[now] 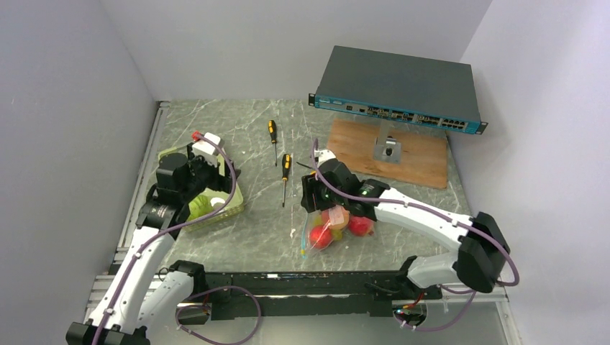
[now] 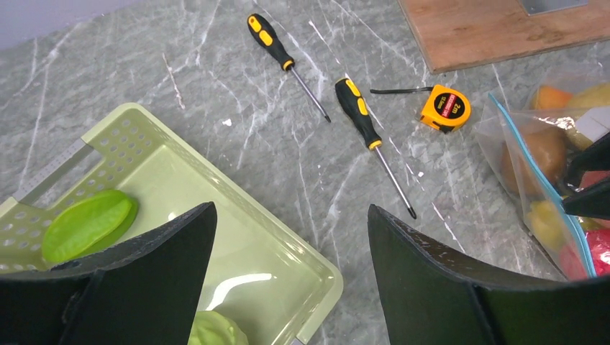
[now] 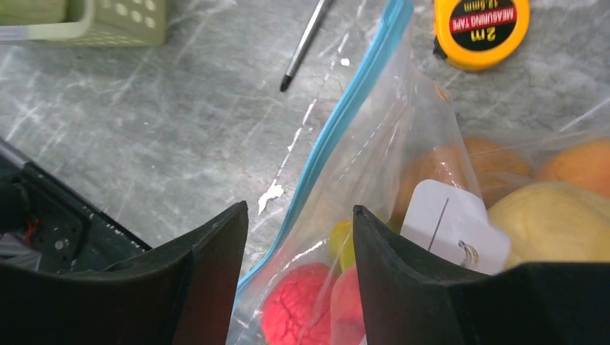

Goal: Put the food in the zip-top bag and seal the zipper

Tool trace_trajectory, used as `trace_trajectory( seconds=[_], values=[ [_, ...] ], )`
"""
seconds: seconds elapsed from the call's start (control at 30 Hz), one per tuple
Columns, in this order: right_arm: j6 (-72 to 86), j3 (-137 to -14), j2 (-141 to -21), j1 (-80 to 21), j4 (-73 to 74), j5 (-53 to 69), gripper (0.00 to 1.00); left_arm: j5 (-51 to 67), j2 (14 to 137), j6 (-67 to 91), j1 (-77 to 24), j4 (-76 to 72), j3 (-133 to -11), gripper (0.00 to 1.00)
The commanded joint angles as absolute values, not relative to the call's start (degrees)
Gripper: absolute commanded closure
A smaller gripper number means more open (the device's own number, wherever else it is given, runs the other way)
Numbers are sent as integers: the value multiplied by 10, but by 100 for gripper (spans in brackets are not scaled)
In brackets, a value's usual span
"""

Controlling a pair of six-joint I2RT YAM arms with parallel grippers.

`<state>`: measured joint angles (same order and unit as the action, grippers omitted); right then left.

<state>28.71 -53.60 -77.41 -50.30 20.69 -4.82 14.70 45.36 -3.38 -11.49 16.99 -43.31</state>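
Grey marble table point(image 1: 252, 237): zip-top bag point(image 3: 424, 144) of toy fruits point(image 3: 295, 316), likely soft and slippery, best pinched at zipper point(image 3: 347, 108); right gripper point(image 3: 298, 212) gapes astride it, left gripper point(image 2: 291, 212) agape, empty.

We see a grey table point(image 2: 216, 93) veined with white like marble. The tray point(image 2: 237, 237) is pale green, its walls dotted with small holes, and the fruit point(image 2: 90, 223) in it is bright green. The zip-top bag point(image 3: 381, 151) is clear and its zipper point(image 3: 345, 108) is teal-blue. The food point(image 3: 295, 316) inside shows red, pink, yellow and orange. The tape measure point(image 3: 480, 29) is yellow with a red band on its label. The screwdrivers point(image 2: 357, 111) have black-and-yellow handles.
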Motion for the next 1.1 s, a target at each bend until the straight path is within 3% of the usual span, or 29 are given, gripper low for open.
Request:
trace_trajectory(
  seconds=[0.0, 0.27, 0.43, 0.73, 1.07],
  values=[
    [247, -548, -704, -504, 192, -38, 40, 130, 421, -34, -122, 143, -427, 18],
    [206, -589, -567, -504, 276, -107, 24, 123, 347, 41, -125, 180, -453, 18],
    [175, -641, -465, -504, 343, -219, 1, 102, 290, 96, -125, 244, -529, 16],
    [129, -724, -354, -504, 366, -327, 0, 80, 221, 130, -125, 272, -622, 1],
    [177, -765, -351, -503, 417, -379, 0, 91, 205, 156, -125, 271, -649, 0]
  ],
)
